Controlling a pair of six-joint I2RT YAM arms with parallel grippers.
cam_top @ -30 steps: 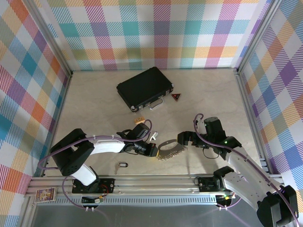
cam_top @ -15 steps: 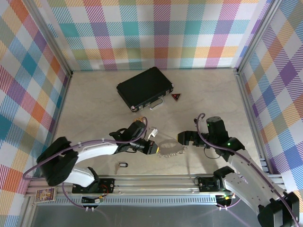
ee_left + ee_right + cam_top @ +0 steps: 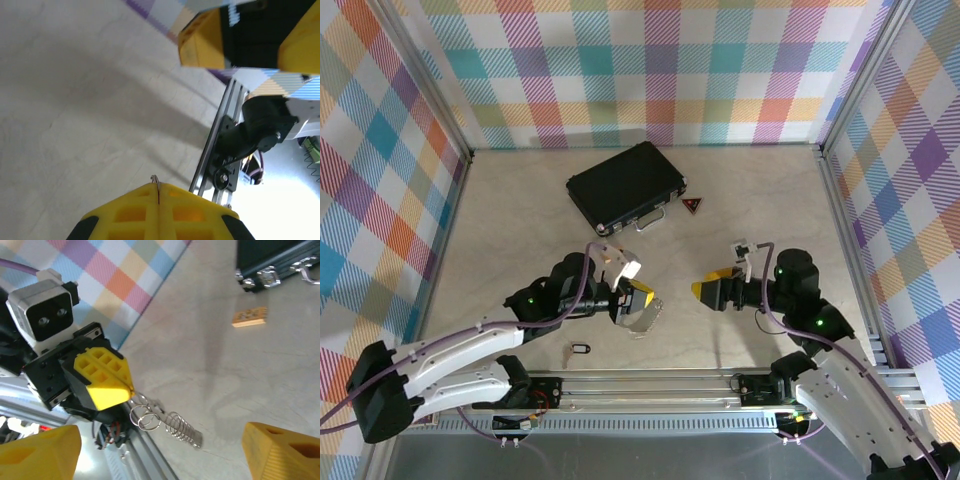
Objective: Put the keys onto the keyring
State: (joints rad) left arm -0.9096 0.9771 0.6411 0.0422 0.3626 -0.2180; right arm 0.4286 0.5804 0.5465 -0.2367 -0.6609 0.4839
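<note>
While the left gripper [image 3: 639, 298] is clenched on the thin wire loop of the keys [image 3: 172, 425], the right gripper [image 3: 712, 283] faces it, fingers spread and empty; the bunch hangs just under the left fingertips; its long axis slants from them down toward the right gripper, pinched loop end uppermost; the keyring [image 3: 581, 349] lies on the table behind the left gripper, beside its own arm, well apart from the bunch; threading looks not yet begun; next, I judge, the free gripper must come straight to the bunch.
</note>
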